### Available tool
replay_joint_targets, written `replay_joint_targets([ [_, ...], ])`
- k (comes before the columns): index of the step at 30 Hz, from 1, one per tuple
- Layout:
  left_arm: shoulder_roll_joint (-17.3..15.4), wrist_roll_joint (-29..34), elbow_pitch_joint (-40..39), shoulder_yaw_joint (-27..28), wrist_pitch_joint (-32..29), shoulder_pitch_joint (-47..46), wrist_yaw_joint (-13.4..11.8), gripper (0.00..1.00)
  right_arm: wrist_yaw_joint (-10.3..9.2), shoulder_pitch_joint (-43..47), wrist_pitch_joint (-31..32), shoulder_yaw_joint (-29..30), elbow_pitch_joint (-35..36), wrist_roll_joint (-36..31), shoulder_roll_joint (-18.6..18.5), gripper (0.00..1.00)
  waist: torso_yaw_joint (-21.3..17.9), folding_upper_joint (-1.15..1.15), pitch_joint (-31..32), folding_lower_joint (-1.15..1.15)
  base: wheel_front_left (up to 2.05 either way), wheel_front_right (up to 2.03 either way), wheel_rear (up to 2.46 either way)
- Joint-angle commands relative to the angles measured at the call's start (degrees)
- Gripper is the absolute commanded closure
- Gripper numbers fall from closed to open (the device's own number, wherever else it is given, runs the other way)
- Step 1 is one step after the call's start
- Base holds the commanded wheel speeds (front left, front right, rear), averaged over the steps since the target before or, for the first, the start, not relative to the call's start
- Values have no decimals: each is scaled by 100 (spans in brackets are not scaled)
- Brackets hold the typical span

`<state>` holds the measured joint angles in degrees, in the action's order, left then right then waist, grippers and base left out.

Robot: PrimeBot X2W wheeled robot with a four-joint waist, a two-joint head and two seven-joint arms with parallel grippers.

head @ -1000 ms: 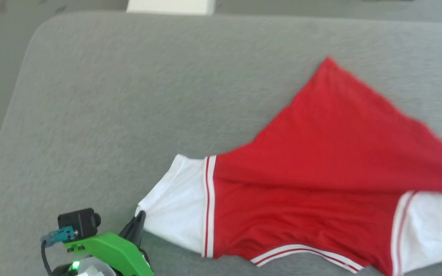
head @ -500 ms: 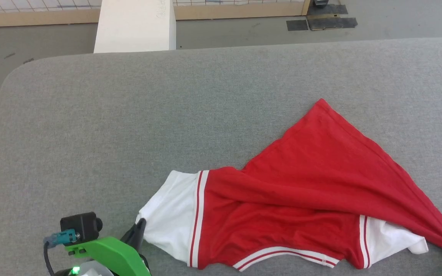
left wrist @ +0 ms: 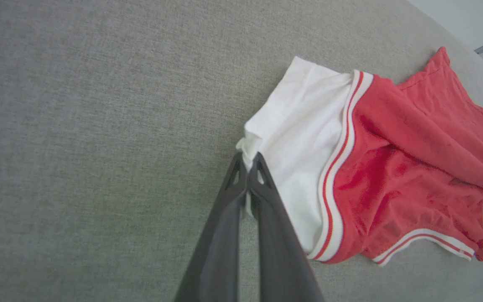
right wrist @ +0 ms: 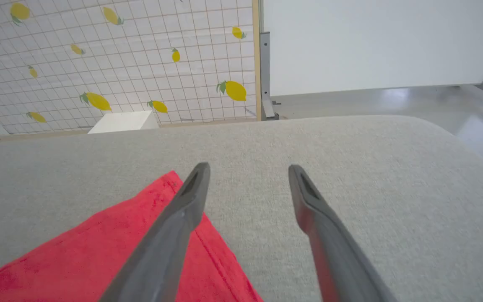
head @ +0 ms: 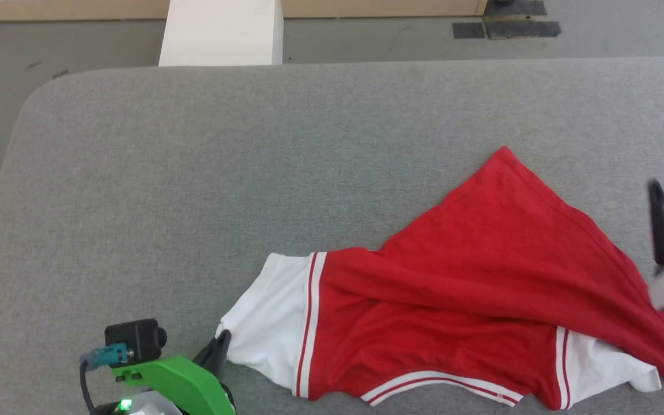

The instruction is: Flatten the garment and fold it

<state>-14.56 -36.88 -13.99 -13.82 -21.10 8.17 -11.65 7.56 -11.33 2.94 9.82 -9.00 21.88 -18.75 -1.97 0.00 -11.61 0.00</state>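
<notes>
Two ends, head view: garment lies 9-to-3 o'clock across bench; left fingers at 9 o'clock end, right fingers nearer 3 o'clock corner.
Left wrist view: pinched shut on white corner.
Right wrist view: spread wide, empty; red hem at 7 o'clock.

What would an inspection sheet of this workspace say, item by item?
Surface: grey padded table, fabric top.
Job's things: red jersey, rumpled, not flat, white sleeves showing at both ends.
Clutter: nothing seen.
Grippers: left gripper shut on the jersey's white corner; right gripper open, beside the jersey's edge, holding nothing.
Cables: dark cable with teal plug at the left wrist.
Surroundings: white box on grey floor; lemon-patterned wall.
</notes>
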Motion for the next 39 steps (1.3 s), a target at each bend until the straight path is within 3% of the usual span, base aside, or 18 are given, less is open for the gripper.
replay_joint_targets([
  [1,6,27,-7,-17,5,-105,27,100,-8,-273,-186,-238,-136,45,-71,0,82,0,-86,0,0,0,0],
  [5,38,53,-16,-81,8,-205,37,100,-8,-1003,-439,-940,-750,35,-217,0,228,0,-273,0,0,0,0],
  [10,102,90,5,-174,27,-385,62,100,-8,-1924,-192,-1542,-1736,18,-314,0,462,0,-569,0,0,0,0],
  [16,214,124,86,-277,107,-604,98,100,-8,-2904,828,-2046,-2923,17,-399,0,740,0,-925,0,0,0,0],
  [22,302,132,235,-346,208,-731,142,100,-8,-3463,1932,-2427,-3574,39,-414,0,865,0,-1073,0,0,0,0],
  [23,311,128,255,-349,219,-741,145,100,-8,-3506,2090,-2479,-3642,30,-421,12,871,0,-1075,0,0,0,0],
  [24,320,124,276,-351,234,-749,148,100,-8,-3548,2269,-2524,-3715,25,-429,47,874,0,-1074,0,0,0,0],
  [25,328,115,325,-349,260,-752,146,100,-8,-3593,2554,-2615,-3794,15,-433,100,856,0,-1042,0,0,0,0],
  [29,320,100,366,-337,277,-727,135,100,-8,-3485,2358,-2624,-3681,64,-418,100,780,0,-910,0,0,0,0],
  [39,178,35,320,-218,240,-458,49,100,-8,-2368,-71,-2107,-2830,176,-196,100,371,0,-250,0,0,0,0],
])
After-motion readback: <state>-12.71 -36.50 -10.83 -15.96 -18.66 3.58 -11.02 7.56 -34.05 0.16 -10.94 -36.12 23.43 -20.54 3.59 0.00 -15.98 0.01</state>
